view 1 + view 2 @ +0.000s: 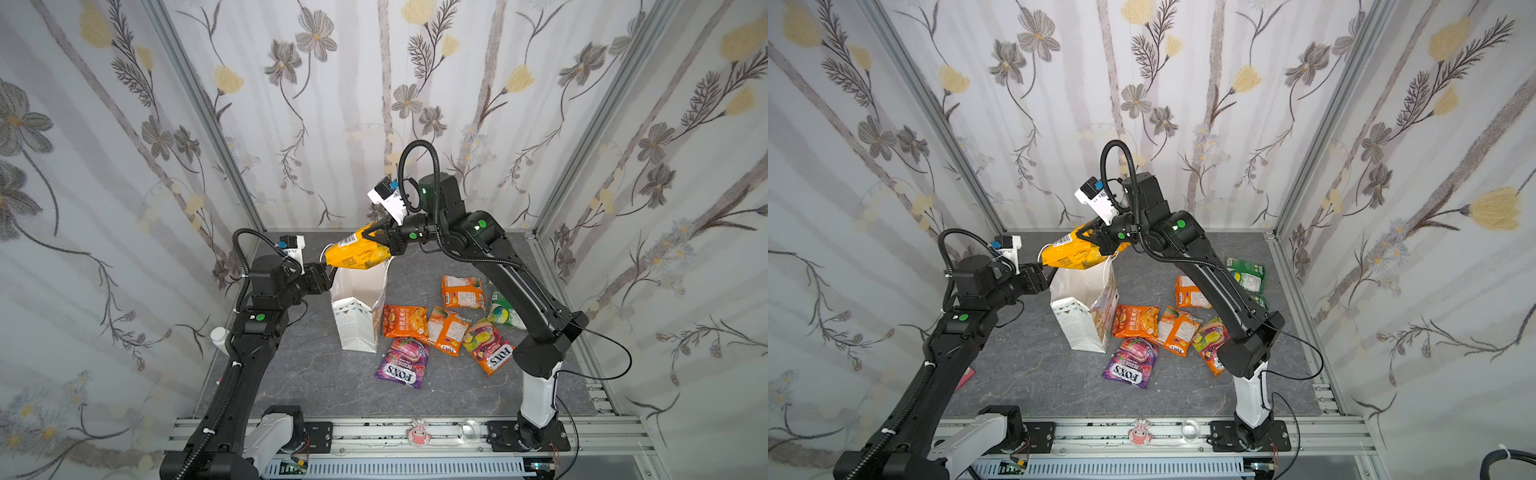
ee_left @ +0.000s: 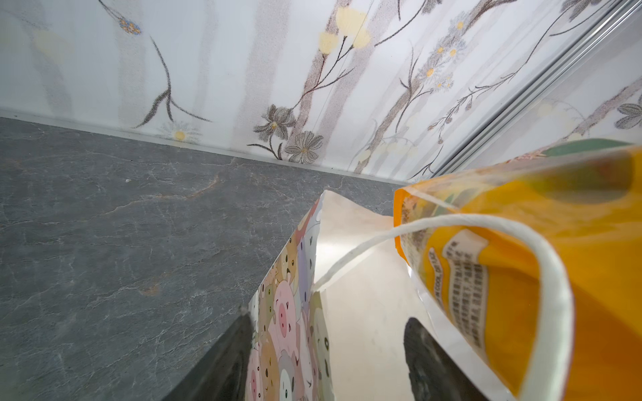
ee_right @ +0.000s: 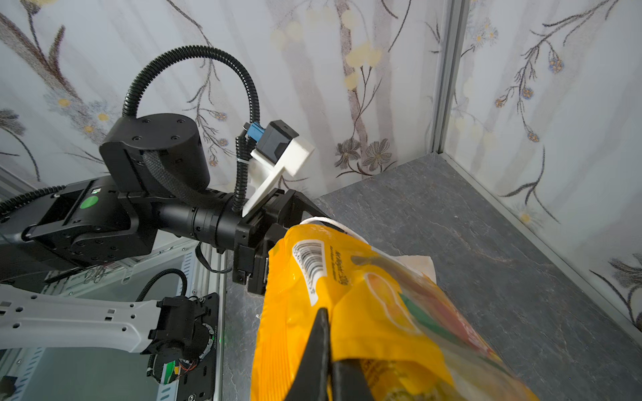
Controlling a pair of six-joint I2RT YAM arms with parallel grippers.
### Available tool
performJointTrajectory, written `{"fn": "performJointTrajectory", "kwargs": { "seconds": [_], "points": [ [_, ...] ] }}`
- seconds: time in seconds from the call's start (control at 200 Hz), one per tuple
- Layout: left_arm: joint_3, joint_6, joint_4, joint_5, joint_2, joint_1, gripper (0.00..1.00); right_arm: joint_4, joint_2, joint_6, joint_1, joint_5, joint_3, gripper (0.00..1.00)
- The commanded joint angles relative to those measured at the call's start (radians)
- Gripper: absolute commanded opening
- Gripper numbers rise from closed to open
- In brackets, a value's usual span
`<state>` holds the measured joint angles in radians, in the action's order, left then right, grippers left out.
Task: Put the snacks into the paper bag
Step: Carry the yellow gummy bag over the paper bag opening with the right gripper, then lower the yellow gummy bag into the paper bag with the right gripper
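Observation:
The white paper bag [image 1: 358,322] [image 1: 1080,330] stands tilted at mid-table, mouth open. My left gripper [image 1: 330,276] [image 2: 330,317] is part open astride its left rim: one finger outside the cartoon side wall [image 2: 278,312], the other inside. My right gripper [image 1: 377,240] [image 3: 328,333] is shut on a yellow snack packet [image 1: 357,254] [image 1: 1071,254] [image 3: 364,305], which hangs just above the bag's mouth, behind the cord handle [image 2: 552,277]. On the table right of the bag lie three orange packets [image 1: 405,321] [image 1: 446,330] [image 1: 463,293], two green ones [image 1: 505,309], a purple FOX'S bag [image 1: 403,362] and a multicoloured FOX'S bag [image 1: 489,347].
The right arm's forearm [image 1: 523,291] passes over the loose packets. A white bottle [image 1: 219,337] sits by the left wall beside the left arm. Floral walls close the table on three sides. A metal rail [image 1: 374,430] runs along the front edge.

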<state>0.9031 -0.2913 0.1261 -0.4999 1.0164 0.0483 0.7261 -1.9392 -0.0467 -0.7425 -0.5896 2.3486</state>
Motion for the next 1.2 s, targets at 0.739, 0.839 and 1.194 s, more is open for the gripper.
{"fn": "performJointTrajectory", "kwargs": {
  "seconds": [0.739, 0.839, 1.194],
  "points": [
    [0.026, 0.014, 0.029, 0.040, 0.019, -0.001, 0.69, 0.176, 0.027, -0.382, -0.146, 0.318, 0.017, 0.00],
    [0.028, 0.014, 0.031, 0.041, 0.020, 0.000, 0.69, 0.196, 0.003, -0.427, -0.199, 0.465, 0.017, 0.00],
    [0.028, 0.014, 0.032, 0.040, 0.025, -0.001, 0.69, 0.144, -0.014, -0.415, -0.221, 0.548, 0.016, 0.00]
  ]
}}
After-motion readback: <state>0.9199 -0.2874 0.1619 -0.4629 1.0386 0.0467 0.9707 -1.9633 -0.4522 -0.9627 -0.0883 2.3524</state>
